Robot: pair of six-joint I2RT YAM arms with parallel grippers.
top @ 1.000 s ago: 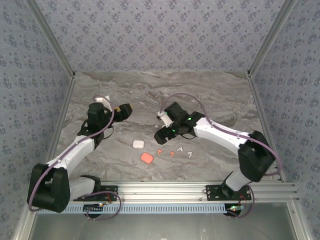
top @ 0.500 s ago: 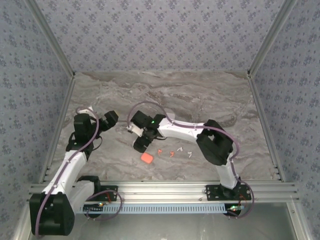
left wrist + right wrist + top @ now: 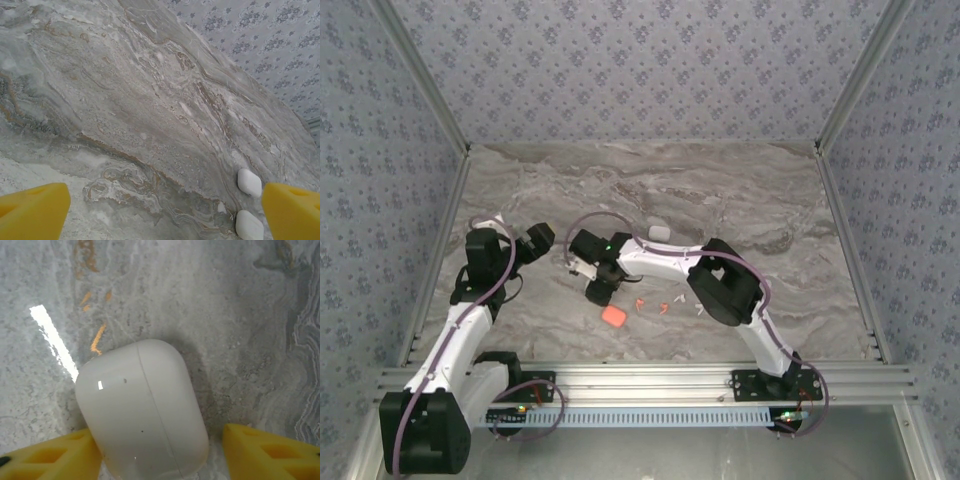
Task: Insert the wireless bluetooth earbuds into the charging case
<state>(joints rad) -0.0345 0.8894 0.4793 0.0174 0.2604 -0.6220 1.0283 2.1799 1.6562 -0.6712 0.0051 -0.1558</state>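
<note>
The wireless bluetooth earbuds (image 3: 665, 305), tiny stemmed buds in white and orange-red, lie scattered loose on the grey marbled worktop (image 3: 740, 190) toward its near edge. None is in a case yet. Just to their left sits a small orange-red rounded charging case (image 3: 613, 315), and just beyond that lies a glossy white pebble-shaped charging case (image 3: 142, 410).

The right pincer (image 3: 597, 293) is down over the white case. In the right wrist view its yellow fingers stand astride the case, the left one touching the case's lower flank and the right one with a gap of bare worktop between. I read it as open and bracketing the case, not yet clamped.

The case's long axis runs away from the wrist and leans slightly left, so the fingers would close across its narrow width. A fine seam runs lengthwise and the lid looks shut. The buds lie to the right of this pincer and slightly nearer the bases, so the right arm is much the nearer to them.

The left pincer (image 3: 166, 195) hovers with its yellow fingers spread wide and holds nothing. Two small white rounded cases (image 3: 249, 181) lie ahead, near its right finger.

No brand, label or lettering is legible on any case.
</note>
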